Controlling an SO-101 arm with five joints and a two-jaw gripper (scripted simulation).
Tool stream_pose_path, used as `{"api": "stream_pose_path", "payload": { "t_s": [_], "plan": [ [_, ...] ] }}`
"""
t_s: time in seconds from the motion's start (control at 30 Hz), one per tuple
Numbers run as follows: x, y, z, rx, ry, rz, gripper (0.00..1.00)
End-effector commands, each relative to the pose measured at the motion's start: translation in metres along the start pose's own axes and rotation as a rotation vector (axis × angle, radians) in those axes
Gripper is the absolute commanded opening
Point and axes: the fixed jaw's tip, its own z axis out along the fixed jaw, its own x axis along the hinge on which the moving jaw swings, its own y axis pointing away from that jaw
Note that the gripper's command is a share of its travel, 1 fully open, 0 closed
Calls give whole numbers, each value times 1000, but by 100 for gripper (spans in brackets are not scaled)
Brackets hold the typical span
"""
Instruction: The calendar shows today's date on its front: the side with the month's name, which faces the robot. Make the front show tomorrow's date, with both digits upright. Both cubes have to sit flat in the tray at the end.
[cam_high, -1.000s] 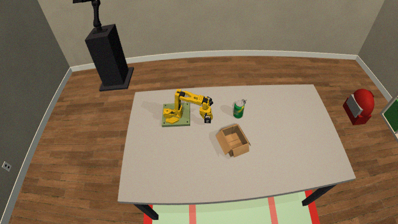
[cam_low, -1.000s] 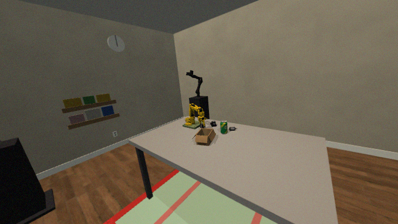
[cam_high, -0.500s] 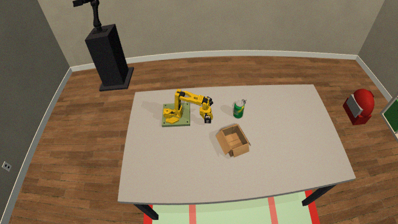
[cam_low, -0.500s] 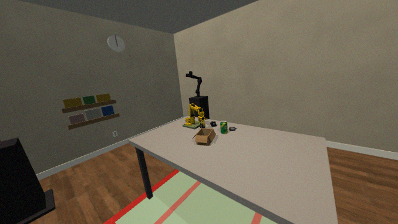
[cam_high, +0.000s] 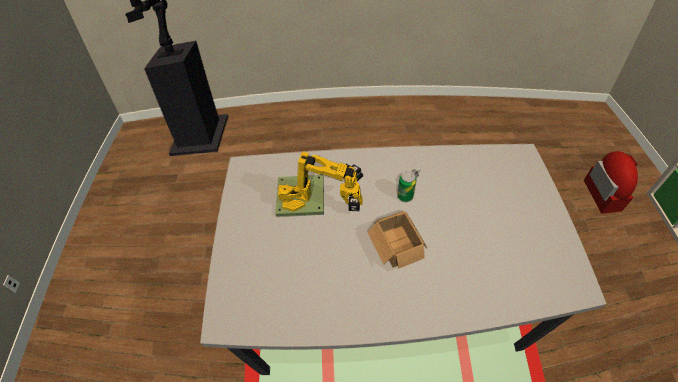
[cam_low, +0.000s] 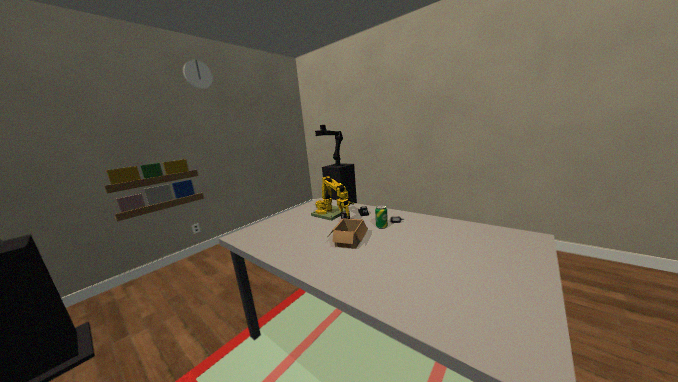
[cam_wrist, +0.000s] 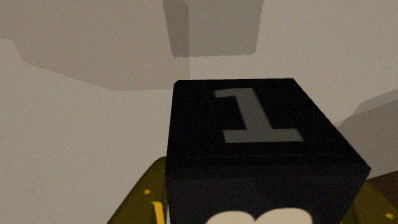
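My gripper (cam_high: 354, 202) is shut on a black date cube (cam_high: 355, 204) and holds it just above the table, to the right of the arm's base. In the wrist view the cube (cam_wrist: 260, 150) fills the middle of the frame. Its upper face shows a grey 1, and part of a white digit shows on the face at the bottom edge. The yellow fingers flank it low down. A small dark object (cam_low: 363, 210) sits on the table behind the arm in the exterior view; I cannot tell whether it is the calendar tray. The other cube is not clearly visible.
An open cardboard box (cam_high: 397, 239) lies on the table in front of and to the right of the gripper. A green can (cam_high: 407, 186) stands to the right of the gripper. Another small dark object (cam_low: 396, 219) lies beyond the can. The arm stands on a green base plate (cam_high: 300, 196).
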Motion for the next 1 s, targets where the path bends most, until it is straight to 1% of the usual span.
{"api": "stream_pose_path", "payload": {
  "t_s": [0.0, 0.3, 0.6, 0.97],
  "plan": [
    [1, 4, 5, -24, -5, 1, 0],
    [1, 4, 10, -24, -5, 1, 0],
    [1, 4, 11, -24, -5, 1, 0],
    [1, 4, 17, -24, -5, 1, 0]
  ]
}}
